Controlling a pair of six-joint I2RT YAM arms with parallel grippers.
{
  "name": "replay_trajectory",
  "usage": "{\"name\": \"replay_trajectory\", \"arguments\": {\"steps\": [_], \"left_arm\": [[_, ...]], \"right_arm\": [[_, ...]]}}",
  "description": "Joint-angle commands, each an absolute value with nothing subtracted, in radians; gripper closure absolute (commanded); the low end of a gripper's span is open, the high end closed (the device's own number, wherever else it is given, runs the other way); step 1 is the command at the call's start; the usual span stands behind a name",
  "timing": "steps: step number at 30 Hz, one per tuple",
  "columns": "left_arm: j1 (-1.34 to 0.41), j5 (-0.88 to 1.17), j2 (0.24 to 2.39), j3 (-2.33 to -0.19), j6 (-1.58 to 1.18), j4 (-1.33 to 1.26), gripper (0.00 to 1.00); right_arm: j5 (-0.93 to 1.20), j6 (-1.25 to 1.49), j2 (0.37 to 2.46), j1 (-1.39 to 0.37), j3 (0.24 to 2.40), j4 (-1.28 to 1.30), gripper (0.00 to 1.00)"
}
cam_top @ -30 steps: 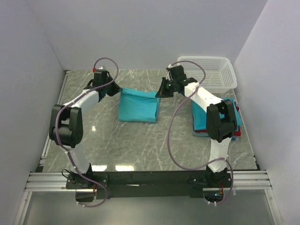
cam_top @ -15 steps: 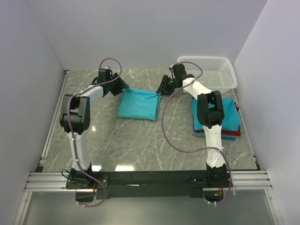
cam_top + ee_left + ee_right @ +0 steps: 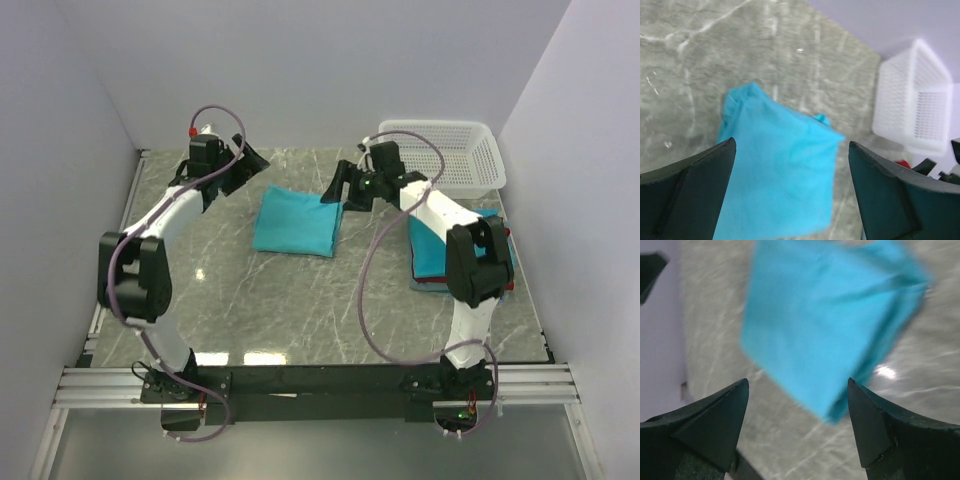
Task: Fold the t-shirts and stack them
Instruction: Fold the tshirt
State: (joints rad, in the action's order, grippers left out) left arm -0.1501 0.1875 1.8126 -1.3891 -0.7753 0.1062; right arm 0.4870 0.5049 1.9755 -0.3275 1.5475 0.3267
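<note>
From above, find the folded teal t-shirt (image 3: 296, 222) lying flat near the middle of the surface (image 3: 300, 310), apart from both arms. Note the left pincer (image 3: 252, 165) just off its far-left corner and the right pincer (image 3: 335, 185) over its far-right corner, both spread wide and holding nothing. Spot the stack of t-shirts (image 3: 425, 252) to the right, teal on top with red and darker blue edges below, partly hidden under the right arm, and the white basket (image 3: 470, 160) behind it.

Through the left wrist, look past the wide-set fingers (image 3: 690, 190) onto bright turquoise cloth: roughly square, soft, smooth across the top, with small bunched tips at the two far corners.

Through the right wrist, see the same cloth beyond parted fingers (image 3: 705, 425), blurred, with nothing pinched between them.

Watch for a fingertip catching a loose corner and dragging the fold open. Expect the limp layers to slide apart or droop if lifted by one edge only. Beware also of nudging the stack askew, with the right arm so close above it.
</note>
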Motion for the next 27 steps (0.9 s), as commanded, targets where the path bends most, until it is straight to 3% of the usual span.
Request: {"name": "replay_trajectory", "arguments": {"steps": [1,10,21,27], "left_arm": [[-0.181,0.228,1.72,-1.268,-0.801,0.034,0.0],[-0.245,0.39,1.786,-1.042,-0.928,-0.239,0.01],[-0.252,0.411,1.773,-0.83,-0.951,-0.298,0.01],[-0.264,0.348,1.655,-0.717,-0.943,-0.252,0.01]], "right_arm": [[0.544,0.569,1.846,-0.409,1.427,0.12,0.14],[0.565,0.774,1.927,-0.476,1.29,-0.078,0.14],[0.479,0.707,1.937,-0.476,1.071,-0.029,0.14],[0.424,0.695,1.901,-0.476,0.991,-0.017,0.14]]}}
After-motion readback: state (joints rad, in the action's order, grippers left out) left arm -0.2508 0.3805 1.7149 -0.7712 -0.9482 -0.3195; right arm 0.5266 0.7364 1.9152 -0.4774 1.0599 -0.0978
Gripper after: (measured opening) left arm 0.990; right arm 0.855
